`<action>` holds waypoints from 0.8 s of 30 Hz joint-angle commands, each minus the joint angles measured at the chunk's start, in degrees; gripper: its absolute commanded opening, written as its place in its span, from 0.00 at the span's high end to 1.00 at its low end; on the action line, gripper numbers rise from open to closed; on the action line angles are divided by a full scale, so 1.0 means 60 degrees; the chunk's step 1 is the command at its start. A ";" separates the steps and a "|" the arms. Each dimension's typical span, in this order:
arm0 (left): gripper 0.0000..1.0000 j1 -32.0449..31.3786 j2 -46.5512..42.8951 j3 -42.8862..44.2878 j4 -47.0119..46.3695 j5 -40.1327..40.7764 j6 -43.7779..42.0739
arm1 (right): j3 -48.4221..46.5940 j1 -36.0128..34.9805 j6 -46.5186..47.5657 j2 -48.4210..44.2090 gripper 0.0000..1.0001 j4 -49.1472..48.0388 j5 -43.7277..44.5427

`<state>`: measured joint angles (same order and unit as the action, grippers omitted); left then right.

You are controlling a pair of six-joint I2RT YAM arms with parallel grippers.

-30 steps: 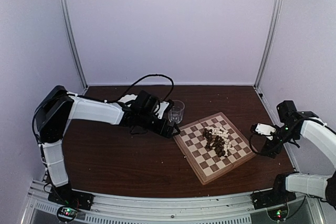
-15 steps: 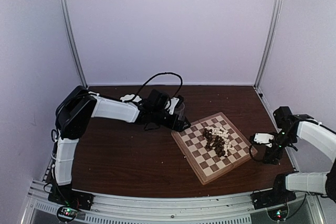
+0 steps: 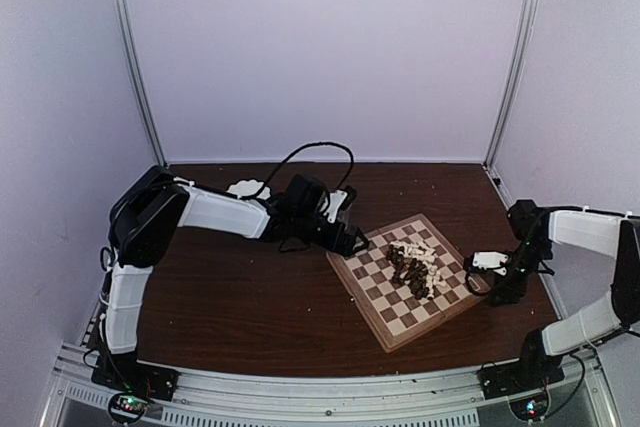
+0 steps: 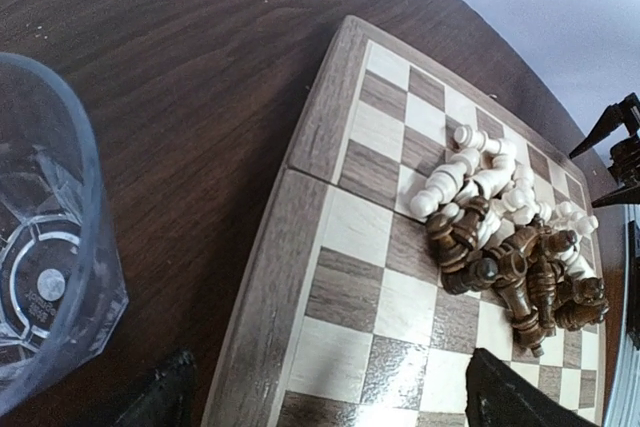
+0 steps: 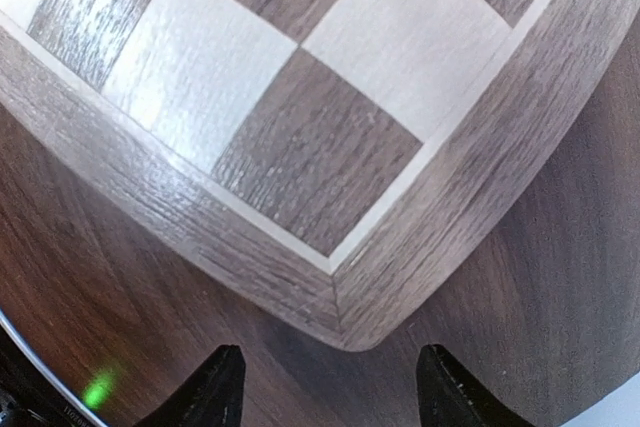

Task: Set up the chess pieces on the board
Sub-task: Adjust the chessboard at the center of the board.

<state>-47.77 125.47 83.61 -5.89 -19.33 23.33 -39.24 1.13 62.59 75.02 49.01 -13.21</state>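
Noting one board (image 3: 366,302), centre-right of top frame. Noting one mixed heap of chess pieces (image 3: 415,269), brown and white, lying mid-board; exact count untellable. Holding left gripper (image 4: 335,402) wide apart, empty, beside one glass (image 4: 40,247). Holding right gripper (image 5: 332,387) apart, empty, at board corner.

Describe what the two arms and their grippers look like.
The left arm and right arm have white shells between black joints. A black cable loops above the left one. The left gripper and right gripper end in black, tapered fingers.
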 commanded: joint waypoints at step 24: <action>0.14 -0.0986 -0.1501 -0.1849 0.0875 -0.0369 0.0337 | -0.1299 -0.0784 -0.0542 0.2255 0.45 -0.1969 -0.0274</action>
<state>-50.87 122.02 76.03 -1.91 -19.07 23.94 -45.01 -1.17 61.04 86.35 40.56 -13.52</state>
